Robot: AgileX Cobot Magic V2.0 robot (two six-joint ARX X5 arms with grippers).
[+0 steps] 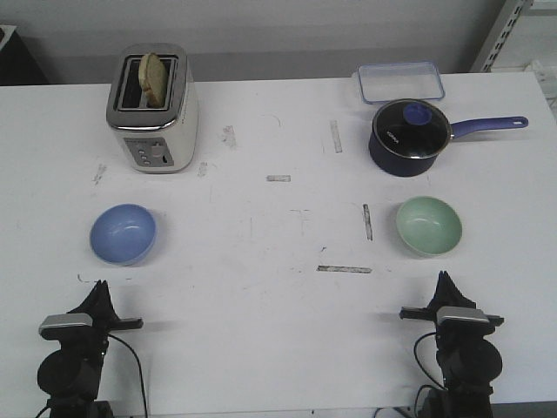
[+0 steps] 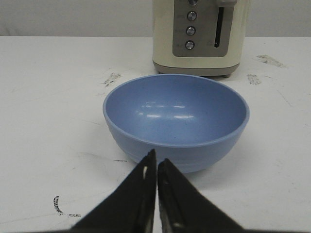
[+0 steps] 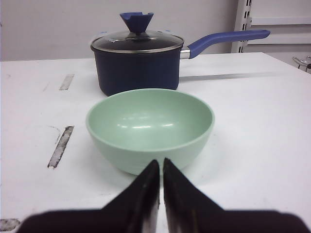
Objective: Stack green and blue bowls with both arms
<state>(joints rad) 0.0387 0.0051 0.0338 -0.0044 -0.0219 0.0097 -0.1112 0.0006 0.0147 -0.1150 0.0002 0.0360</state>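
Left end effector (image 1: 98,286) sits at the near left edge of the white table (image 1: 278,348), fingers pinched together to a narrow slit, holding nothing; tip points at the blue bowl (image 1: 124,232), which is just beyond it, upright and empty, not touching. Far left behind the bowl: cream-and-chrome toaster (image 1: 153,109) with a slice of bread (image 1: 154,77) standing in one slot. Mid table has only scuff marks and a few grey tape strips (image 1: 344,269). Right side: green bowl (image 1: 428,225) upright and empty, well apart from the blue one, roughly the same distance from the near edge. Behind it, dark navy saucepan (image 1: 409,137) with glass lid on, long blue handle pointing right; clear lidded container (image 1: 399,82) just beyond the pan at the far edge. Right end effector (image 1: 444,278) at the near right edge, also closed to a narrow slit, empty, tip aimed at the green bowl and just short of it.
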